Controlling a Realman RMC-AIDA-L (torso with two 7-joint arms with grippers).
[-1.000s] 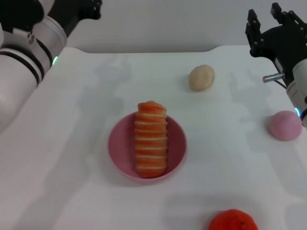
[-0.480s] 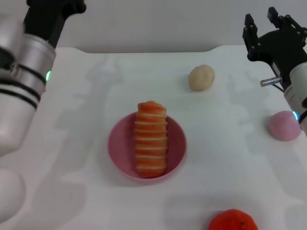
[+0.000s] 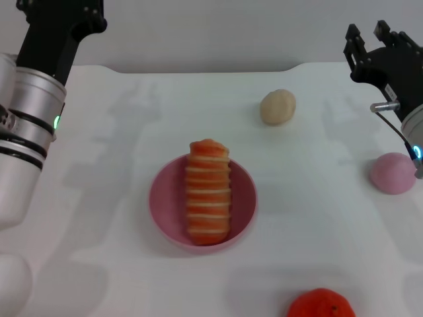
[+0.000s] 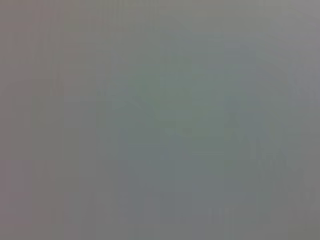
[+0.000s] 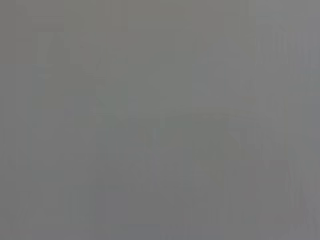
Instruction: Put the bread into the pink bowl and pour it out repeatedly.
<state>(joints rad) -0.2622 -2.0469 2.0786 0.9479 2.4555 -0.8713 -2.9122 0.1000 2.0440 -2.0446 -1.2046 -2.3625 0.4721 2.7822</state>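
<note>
White table (image 3: 99, 218): bread (image 3: 209, 191) seemingly far from right gripper (image 3: 370, 36)

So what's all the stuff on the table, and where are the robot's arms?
bread: one, orange and cream stripes, lying in the pink bowl
pink bowl: one, pink, middle of the table
round lump: one, beige, behind the bowl toward the right
dome lump: one, pink, right edge
fruit: one, orange, front edge
table: one, white
left gripper: black, raised at far left
right gripper: black, raised at far right
</note>
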